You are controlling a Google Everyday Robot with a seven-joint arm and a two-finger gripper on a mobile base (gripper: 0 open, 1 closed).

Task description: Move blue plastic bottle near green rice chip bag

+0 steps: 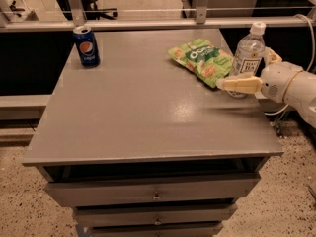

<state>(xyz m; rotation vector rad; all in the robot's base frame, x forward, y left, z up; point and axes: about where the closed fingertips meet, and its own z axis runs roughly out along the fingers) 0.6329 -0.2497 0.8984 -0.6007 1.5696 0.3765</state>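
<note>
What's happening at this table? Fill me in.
A robot arm reaches in from the right, and its gripper is at the foot of a clear water bottle. The bottle stands upright near the right edge of the grey table, close beside a green chip bag that lies flat. A blue soda can stands alone at the far left corner. The bottle is already next to the bag.
</note>
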